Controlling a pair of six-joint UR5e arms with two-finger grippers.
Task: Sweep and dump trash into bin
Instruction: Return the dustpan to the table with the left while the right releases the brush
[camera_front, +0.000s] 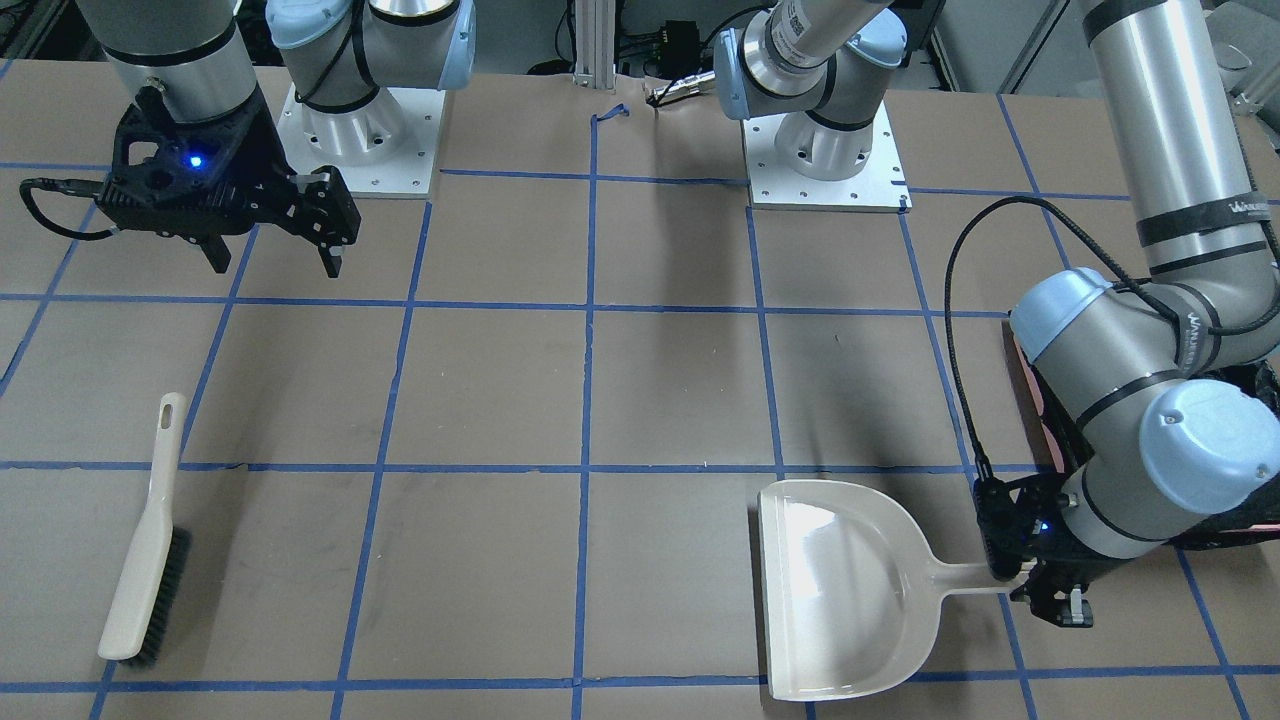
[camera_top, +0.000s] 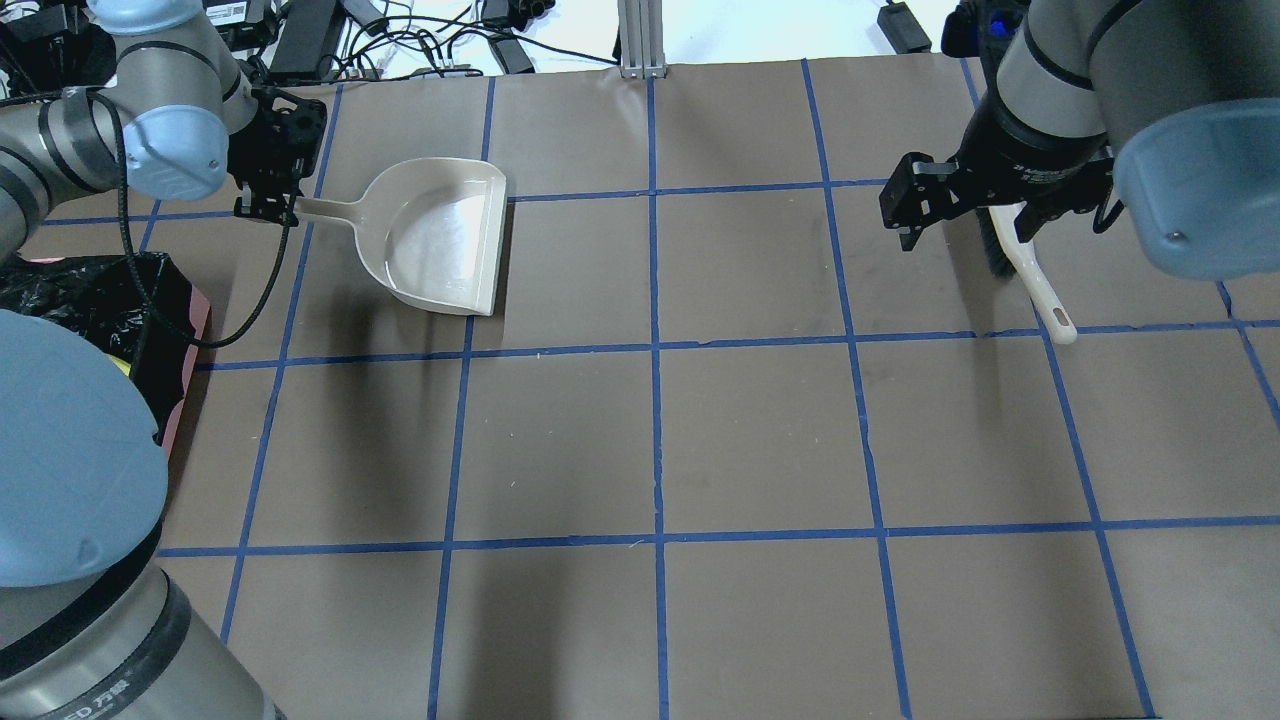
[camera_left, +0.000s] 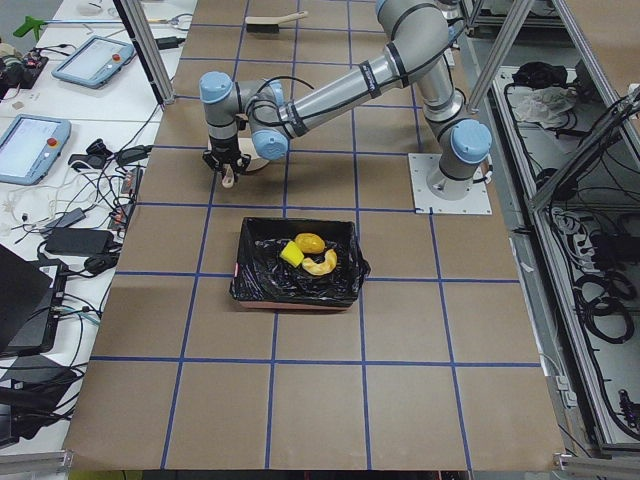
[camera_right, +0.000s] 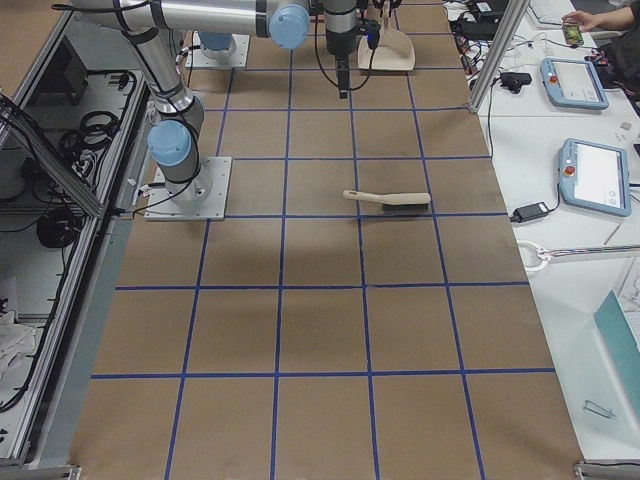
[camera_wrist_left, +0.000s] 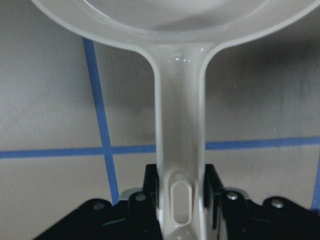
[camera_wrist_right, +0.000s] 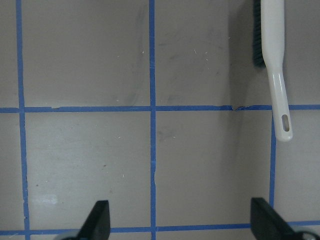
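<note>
Trash in bin, dustpan gripped

Brown paper table (camera_top: 760, 440) gridded with blue tape. Left jaws clench the handle of the flat beige plastic dustpan (camera_front: 850, 590). Right jaws hang released, apart from the beige black-bristled brush (camera_front: 150, 560). Glossy yellow-brown potato (camera_left: 309, 242), curved tan pastry (camera_left: 322, 264) and yellow sponge block (camera_left: 290, 254) lie inside the pink bin lined with black plastic (camera_left: 290, 292)

In the overhead view we see the bin (camera_top: 190, 350) only in part: the left arm (camera_top: 70, 450) covers its near side, and the picture's edge cuts it off. In the front-facing view that arm hides all but some black liner and pink edges. Overhead, the right gripper (camera_top: 965, 235) covers part of the brush (camera_top: 1040, 290) head. The left wrist view crops the dustpan (camera_wrist_left: 180, 125) at its top edge. In the left side view the trash (camera_left: 308, 243) is too small for us to make out detail.
</note>
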